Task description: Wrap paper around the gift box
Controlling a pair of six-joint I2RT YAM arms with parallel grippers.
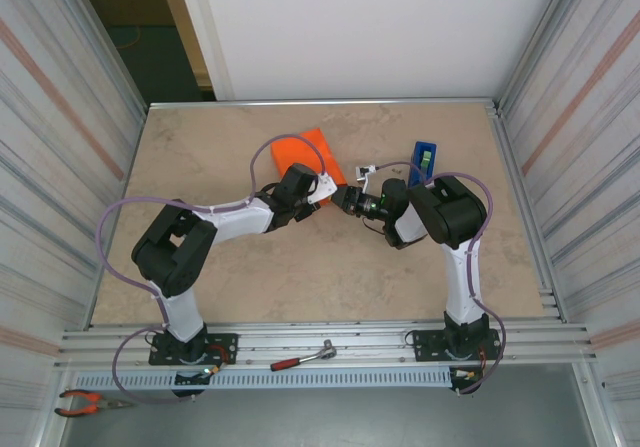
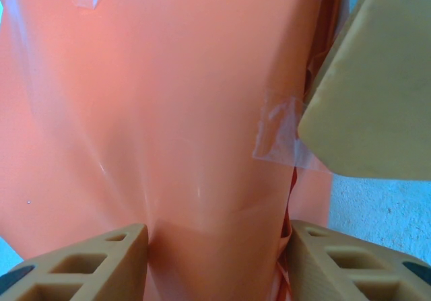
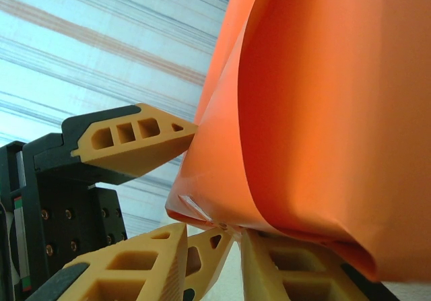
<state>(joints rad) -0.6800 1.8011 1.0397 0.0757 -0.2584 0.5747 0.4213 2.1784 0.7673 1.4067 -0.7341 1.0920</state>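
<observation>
Left gripper (image 2: 217, 237) straddles the thin bright orange paper sheet (image 2: 168, 112) at lower frame. Right gripper (image 3: 212, 237) sits at the fold, state unclear. Paper probably light, slick and crease-prone; grip beside the clear tape patch (image 2: 276, 132).

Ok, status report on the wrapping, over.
Left gripper part open around the paper. Right gripper at its folded end, grip unclear. Blue tape dispenser apart, off to the side.

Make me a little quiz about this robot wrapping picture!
1. Pick one: what colour is the paper? A orange, B green, C purple.
2. True or false: a piece of clear tape is stuck on the paper.
3. Fill the gap: seen from the top, the blue dispenser stands to the paper's ___.

Key: 1 A. 2 true. 3 right.
</observation>
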